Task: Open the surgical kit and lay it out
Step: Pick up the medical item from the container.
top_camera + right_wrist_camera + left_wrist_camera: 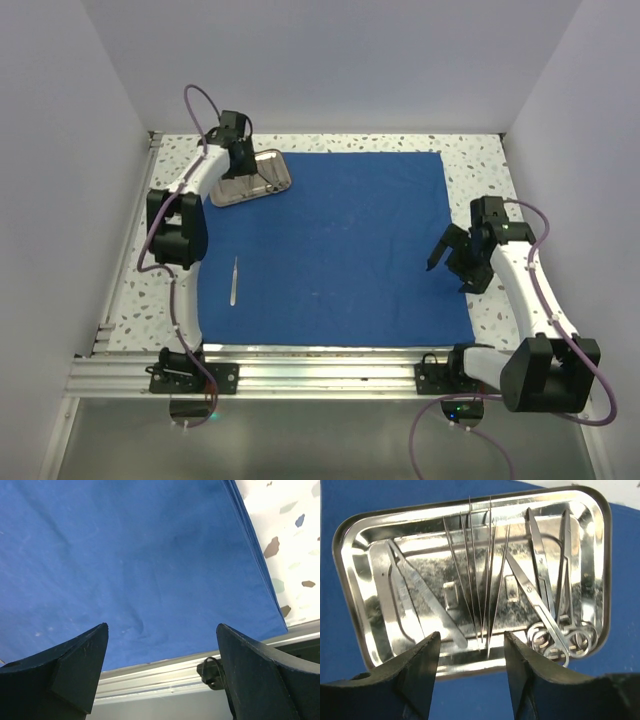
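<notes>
At eleven o'clock on the blue cloth (340,250), we are hovering our left gripper (472,645), part-open and empty, over the steel tray (252,178); tweezers (233,281) are lying at eight, our right gripper (161,626) gaping wide at three.

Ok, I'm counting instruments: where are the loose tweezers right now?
In the top view, the tweezers lie on the blue cloth near its left edge, well on the near side of the steel tray.
</notes>
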You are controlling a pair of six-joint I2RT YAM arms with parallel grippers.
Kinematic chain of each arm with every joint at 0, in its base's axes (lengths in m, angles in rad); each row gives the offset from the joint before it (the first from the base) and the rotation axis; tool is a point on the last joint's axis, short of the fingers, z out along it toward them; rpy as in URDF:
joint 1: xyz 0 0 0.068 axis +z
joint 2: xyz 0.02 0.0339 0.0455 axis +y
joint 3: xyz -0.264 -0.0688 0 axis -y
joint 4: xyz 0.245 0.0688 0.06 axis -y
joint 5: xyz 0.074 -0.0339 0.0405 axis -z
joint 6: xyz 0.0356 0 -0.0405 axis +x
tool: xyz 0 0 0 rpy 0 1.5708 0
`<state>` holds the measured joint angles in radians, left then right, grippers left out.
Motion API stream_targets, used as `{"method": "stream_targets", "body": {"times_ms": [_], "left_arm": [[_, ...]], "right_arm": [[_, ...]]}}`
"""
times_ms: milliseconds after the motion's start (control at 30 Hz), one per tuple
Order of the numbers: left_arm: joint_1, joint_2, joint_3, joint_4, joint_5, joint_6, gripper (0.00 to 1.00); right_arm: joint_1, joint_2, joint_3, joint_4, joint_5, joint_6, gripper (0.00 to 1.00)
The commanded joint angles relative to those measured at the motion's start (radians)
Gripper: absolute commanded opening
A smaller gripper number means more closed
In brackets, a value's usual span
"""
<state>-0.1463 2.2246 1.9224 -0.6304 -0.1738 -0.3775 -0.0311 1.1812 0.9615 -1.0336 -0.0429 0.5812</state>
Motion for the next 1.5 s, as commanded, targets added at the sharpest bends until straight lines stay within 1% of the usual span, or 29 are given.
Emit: {"method": "stream_targets", "body": {"times_ms": [0, 67, 267, 433, 533, 600, 733, 900, 967, 1000, 1033, 1133, 1233, 1267, 1300, 1400, 1433, 1467], "left_arm": [[0.024, 0.097, 0.144, -0.078, -0.024, -0.020, 0.57], [0.037, 0.125, 0.182, -0.083, -0.020, -0.035, 0.56], [0.074, 0.173, 0.208, -0.049, -0.009, -0.057, 0.56], [0.096, 0.244, 0.300, -0.080, -0.001, -0.051, 0.56], [0.103, 0.265, 0.309, -0.089, 0.002, -0.051, 0.56], [0.106, 0.259, 0.302, -0.094, -0.012, -0.054, 0.56], [0.119, 0.205, 0.198, -0.036, -0.018, -0.058, 0.55], [0.143, 0.244, 0.243, -0.090, -0.035, -0.063, 0.53], [0.146, 0.234, 0.228, -0.098, -0.042, -0.066, 0.50], [0.146, 0.207, 0.210, -0.074, -0.047, -0.061, 0.50], [0.146, 0.192, 0.169, -0.055, -0.044, -0.058, 0.50], [0.146, 0.138, 0.133, -0.006, 0.003, -0.037, 0.51], [0.146, 0.107, 0.136, 0.017, 0.023, -0.015, 0.51], [0.169, 0.103, 0.139, 0.020, 0.026, -0.012, 0.51], [0.169, 0.106, 0.145, 0.017, 0.030, -0.012, 0.51], [0.172, 0.142, 0.190, -0.009, 0.046, -0.020, 0.46], [0.172, 0.156, 0.219, -0.015, 0.053, -0.024, 0.41], [0.171, 0.167, 0.225, -0.020, 0.059, -0.029, 0.39]], "right_arm": [[0.011, -0.028, -0.007, -0.026, 0.011, -0.027, 0.93], [0.017, -0.020, -0.004, -0.023, 0.017, -0.030, 0.93], [0.023, 0.026, 0.011, -0.013, 0.031, -0.046, 0.93], [0.023, 0.044, 0.006, 0.001, 0.032, -0.049, 0.94], [0.023, 0.046, 0.005, 0.000, 0.038, -0.049, 0.94], [0.023, 0.046, 0.003, 0.000, 0.041, -0.047, 0.94], [0.023, 0.051, -0.004, 0.006, 0.041, -0.041, 0.94], [0.023, 0.055, -0.007, 0.015, 0.040, -0.027, 0.94], [0.023, 0.055, -0.001, 0.012, 0.041, -0.026, 0.94], [0.023, 0.055, 0.000, 0.010, 0.041, -0.023, 0.94], [0.023, 0.054, 0.000, 0.010, 0.041, -0.023, 0.94], [0.023, 0.051, -0.003, 0.012, 0.041, -0.018, 0.94], [0.023, 0.044, -0.007, 0.012, 0.041, -0.017, 0.94], [0.023, 0.040, -0.009, 0.013, 0.041, -0.014, 0.94], [0.023, 0.038, -0.010, 0.012, 0.041, -0.014, 0.94], [0.023, 0.034, -0.013, 0.012, 0.041, -0.011, 0.94], [0.023, 0.032, -0.014, 0.010, 0.041, -0.009, 0.94], [0.023, 0.031, -0.012, 0.009, 0.041, -0.011, 0.94]]}}
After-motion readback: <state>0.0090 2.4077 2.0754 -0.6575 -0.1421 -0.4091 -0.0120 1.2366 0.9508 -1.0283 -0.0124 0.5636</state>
